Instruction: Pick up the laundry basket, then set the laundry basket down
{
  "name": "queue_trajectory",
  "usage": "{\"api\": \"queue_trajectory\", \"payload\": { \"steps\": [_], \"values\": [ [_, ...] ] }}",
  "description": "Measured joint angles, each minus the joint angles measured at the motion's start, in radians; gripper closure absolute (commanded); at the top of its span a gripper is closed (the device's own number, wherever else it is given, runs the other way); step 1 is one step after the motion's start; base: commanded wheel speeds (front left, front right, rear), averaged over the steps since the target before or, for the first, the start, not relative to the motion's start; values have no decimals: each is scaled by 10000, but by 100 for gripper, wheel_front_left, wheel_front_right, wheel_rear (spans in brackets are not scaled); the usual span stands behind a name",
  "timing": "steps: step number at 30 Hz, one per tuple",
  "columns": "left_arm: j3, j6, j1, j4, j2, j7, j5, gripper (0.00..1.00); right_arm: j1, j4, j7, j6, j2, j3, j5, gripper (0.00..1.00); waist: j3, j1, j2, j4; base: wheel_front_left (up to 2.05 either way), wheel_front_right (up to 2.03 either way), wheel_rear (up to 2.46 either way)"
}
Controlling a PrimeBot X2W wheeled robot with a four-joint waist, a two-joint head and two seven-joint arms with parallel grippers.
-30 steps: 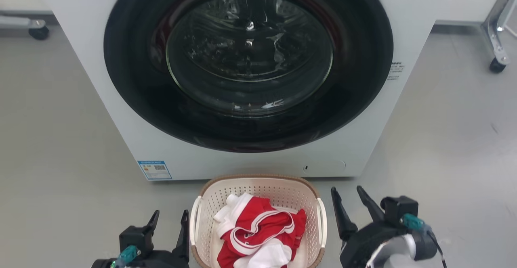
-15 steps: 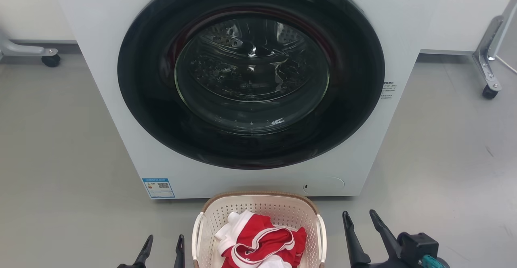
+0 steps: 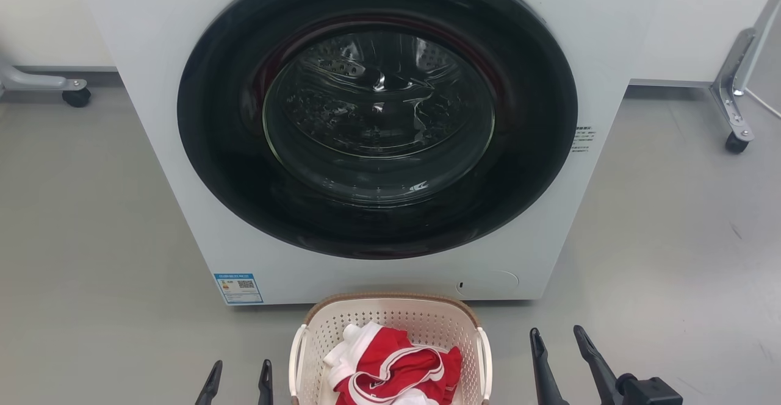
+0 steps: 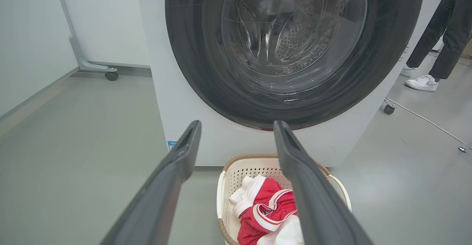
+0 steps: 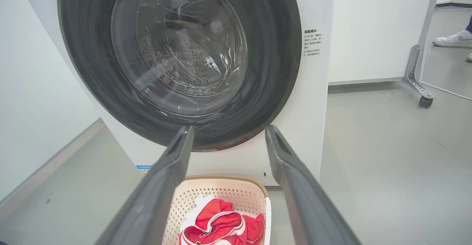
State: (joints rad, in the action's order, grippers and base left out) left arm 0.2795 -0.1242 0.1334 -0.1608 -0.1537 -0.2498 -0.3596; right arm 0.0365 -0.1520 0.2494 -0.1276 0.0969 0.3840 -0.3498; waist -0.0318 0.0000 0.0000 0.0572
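Floor (image 3: 91, 240): smooth pale grey, under everything.
Laundry basket (image 3: 421, 321): cream perforated plastic with a brown woven-look rim. It stands upright on the floor between the two grippers.
Contents: a crumpled red garment with white trim (image 3: 390, 362) lies inside the basket.
Handles: one white loop sits on each side of the basket. The left handle (image 3: 296, 356) is just beside the left gripper's inner finger, with a narrow gap. The right handle (image 3: 486, 356) sits farther from the right gripper's inner finger.
Left gripper (image 3: 239, 373): two dark fingers spread apart with nothing between them, tips pointing toward the machine.
Right gripper (image 3: 558, 344): fingers likewise spread and empty, pointing the same way.
Left wrist view: the basket lies low, and the right-hand finger crosses in front of it.
Right wrist view: the basket lies low between the two fingers, partly behind the left-hand one.
Washing machine (image 3: 183, 210): a white front-loader standing beyond both sets of fingertips. The basket's far end is near its base.
Door (image 3: 378, 112): round, closed, with a dark ring around clear glass; the metal drum shows through it.
Sticker (image 3: 239, 288): blue-edged label on the machine's lower corner, straight ahead of the left gripper's fingers.
Frame legs: wheeled metal legs stand well outside each gripper, one on the left (image 3: 61, 85) and one on the right (image 3: 735, 124).
Person: dark trouser legs (image 4: 442, 34) and a white shoe (image 4: 422, 83), well off past the machine, to the right of the fingers in the left wrist view.
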Motion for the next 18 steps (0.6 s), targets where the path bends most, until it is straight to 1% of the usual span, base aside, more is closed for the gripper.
{"api": "queue_trajectory", "payload": {
  "steps": [7, 18],
  "values": [
    [-282, 0, 160, 276, 98, 0, 182, 0, 407, 418, 0, 0, -144, -299, 433, 0, -26, 0, 1, -7, 0, 0, 0],
    [-552, -2, 238, 575, 282, 0, 443, 0, 573, 773, 0, 0, -257, -472, 796, 0, 2, 0, 0, -44, 0, 0, 0]
  ]
}}
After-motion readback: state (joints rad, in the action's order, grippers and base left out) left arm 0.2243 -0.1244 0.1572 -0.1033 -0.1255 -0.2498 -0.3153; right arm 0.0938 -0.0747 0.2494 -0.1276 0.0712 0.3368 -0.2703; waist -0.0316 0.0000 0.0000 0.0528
